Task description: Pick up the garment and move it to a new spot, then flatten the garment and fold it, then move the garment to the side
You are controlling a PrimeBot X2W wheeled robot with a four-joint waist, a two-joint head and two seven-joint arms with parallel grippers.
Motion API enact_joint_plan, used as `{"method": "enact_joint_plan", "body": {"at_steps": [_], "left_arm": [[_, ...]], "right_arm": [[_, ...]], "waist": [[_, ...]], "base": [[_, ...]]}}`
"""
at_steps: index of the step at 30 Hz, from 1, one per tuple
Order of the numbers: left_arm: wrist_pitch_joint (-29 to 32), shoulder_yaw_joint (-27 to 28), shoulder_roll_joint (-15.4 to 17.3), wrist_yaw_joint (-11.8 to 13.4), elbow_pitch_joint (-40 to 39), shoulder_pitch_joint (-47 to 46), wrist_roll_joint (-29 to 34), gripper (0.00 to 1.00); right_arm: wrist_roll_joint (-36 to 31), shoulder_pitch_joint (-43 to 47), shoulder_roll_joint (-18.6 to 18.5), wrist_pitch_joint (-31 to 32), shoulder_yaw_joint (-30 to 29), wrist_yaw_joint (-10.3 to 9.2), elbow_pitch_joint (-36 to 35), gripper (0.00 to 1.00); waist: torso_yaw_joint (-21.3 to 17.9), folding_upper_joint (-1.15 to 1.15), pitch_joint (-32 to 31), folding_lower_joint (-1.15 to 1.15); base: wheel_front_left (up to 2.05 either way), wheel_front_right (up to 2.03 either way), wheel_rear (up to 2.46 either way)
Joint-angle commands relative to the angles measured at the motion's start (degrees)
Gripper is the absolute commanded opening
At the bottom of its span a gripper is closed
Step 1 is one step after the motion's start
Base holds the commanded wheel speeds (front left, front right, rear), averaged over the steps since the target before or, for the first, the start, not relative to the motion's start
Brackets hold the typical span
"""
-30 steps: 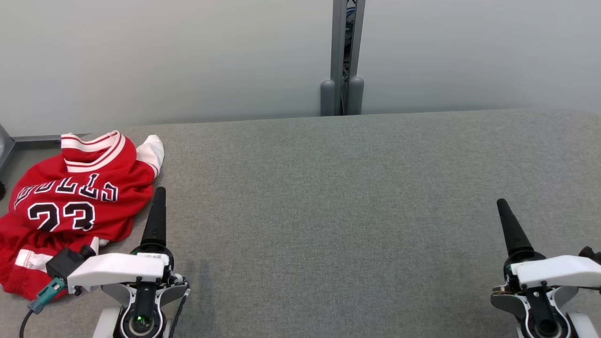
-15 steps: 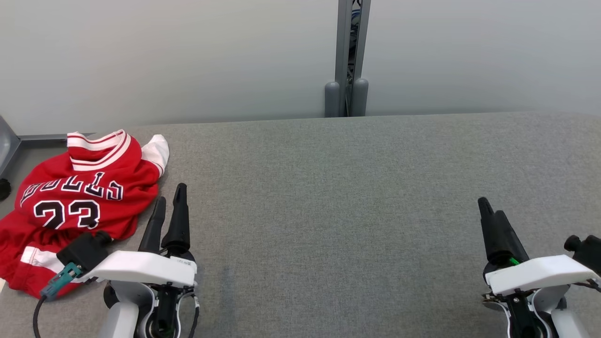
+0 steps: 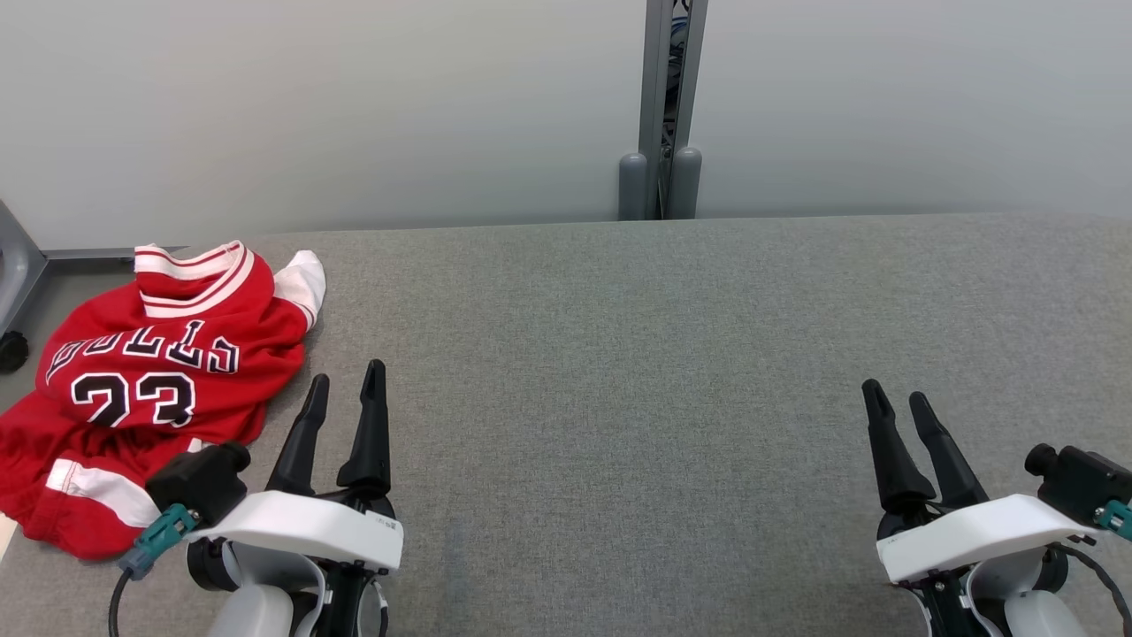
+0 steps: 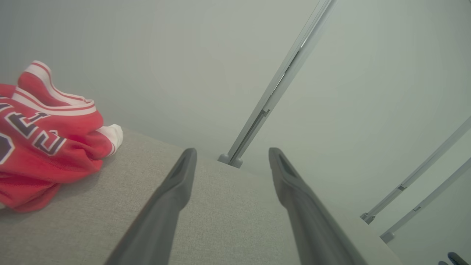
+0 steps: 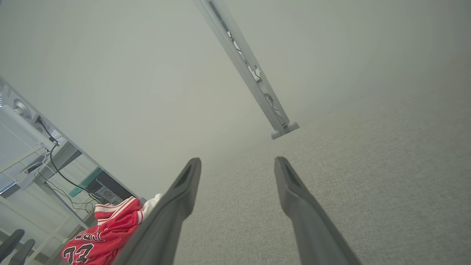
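On grey table's point(image 3: 619, 354) left end, crumpled red garment point(image 3: 150, 372).

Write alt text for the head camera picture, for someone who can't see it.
A crumpled red basketball jersey with white trim and number 23 lies at the left of a grey fabric-covered table. The left gripper sits right of it and the right gripper near the right edge, both with jaws open and empty.

Table point(image 3: 619, 354) centre, right open; jersey point(image 3: 150, 372) heaped far left.
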Motion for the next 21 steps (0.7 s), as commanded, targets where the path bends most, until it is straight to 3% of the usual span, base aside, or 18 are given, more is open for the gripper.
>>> {"method": "enact_joint_plan", "body": {"at_steps": [1, 21], "left_arm": [[-0.5, -0.1, 0.4, 0.3, -1.1, -0.1, 1.7, 1.0], [-3.0, -1.0, 0.4, 1.8, -5.0, 2.8, 14.0, 1.0]], "right_arm": [[-1.1, -0.5, -0.6, -0.7, 0.2, 0.08, -1.2, 1.0], [-12.5, 2.1, -0.7, -4.3, 1.5, 0.09, -3.9, 1.0]], "waist": [[0.0, 0.0, 0.0, 0.0], [0.3, 0.0, -0.6, 0.0]], "base": [[0.0, 0.0, 0.0], [0.0, 0.0, 0.0]]}}
